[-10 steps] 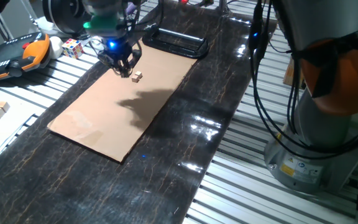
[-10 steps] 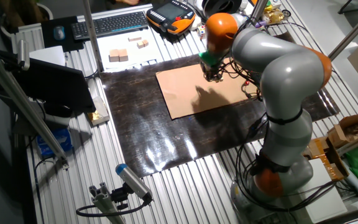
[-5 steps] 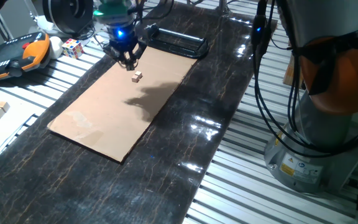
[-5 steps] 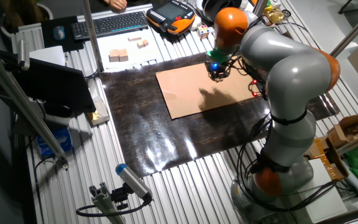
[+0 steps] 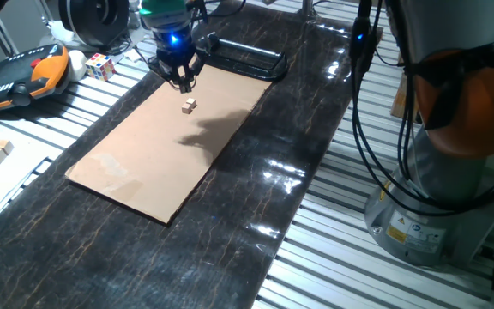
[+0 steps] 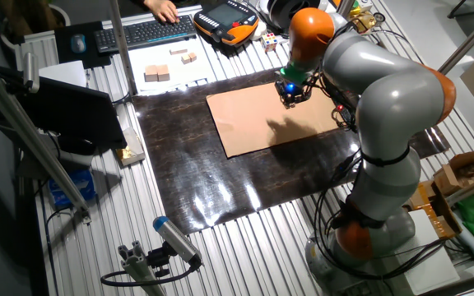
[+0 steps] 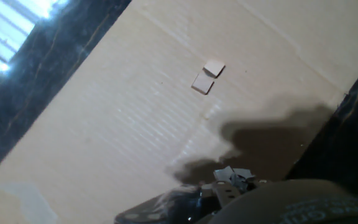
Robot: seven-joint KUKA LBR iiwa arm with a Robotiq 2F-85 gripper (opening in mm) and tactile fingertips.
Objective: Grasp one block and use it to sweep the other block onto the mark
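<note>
Two tiny tan wooden blocks lie corner to corner on the cardboard sheet (image 5: 157,146). In the hand view they are separate: one block (image 7: 214,68) and the other block (image 7: 202,83). In one fixed view they show as two touching blocks. My gripper (image 5: 183,84) hangs above the sheet's far edge, up and behind the blocks, apart from them and empty, with its fingers fully shut. It also shows in the other fixed view (image 6: 290,96). No black dot mark shows in any view.
A black tray frame (image 5: 245,58) lies just beyond the cardboard. A multicoloured puzzle cube (image 5: 99,65) and an orange-black pendant (image 5: 20,77) sit at the left. Spare wooden blocks (image 6: 157,74) lie near the keyboard. The robot base (image 5: 440,172) stands at the right.
My gripper has risen and moved away from the blocks toward the sheet's far edge. The blocks have stayed put.
</note>
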